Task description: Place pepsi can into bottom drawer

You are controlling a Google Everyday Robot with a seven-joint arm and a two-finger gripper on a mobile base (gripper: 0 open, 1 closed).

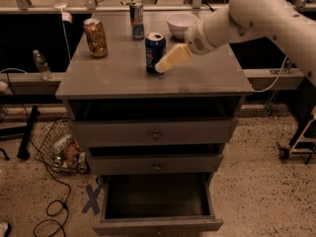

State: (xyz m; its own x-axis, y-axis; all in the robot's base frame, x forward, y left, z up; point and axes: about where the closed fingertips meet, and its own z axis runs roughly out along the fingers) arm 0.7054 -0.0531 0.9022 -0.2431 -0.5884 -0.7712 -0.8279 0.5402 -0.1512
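The pepsi can [154, 52], short and dark blue with a silver top, stands upright in the middle of the grey cabinet top [113, 75]. My gripper [168, 62], cream-coloured at the end of the white arm [256, 14], reaches in from the right, and its tip is right at the can's lower right side. I cannot tell whether it touches the can. The bottom drawer [157, 225] is pulled out below, and its dark inside looks empty.
An orange-gold can [95, 37] stands at the top's left. A slim blue-silver can [137, 20] and a white bowl [180, 22] stand at the back. The two upper drawers are slightly ajar. A wire basket [61, 149] and cables lie on the floor to the left.
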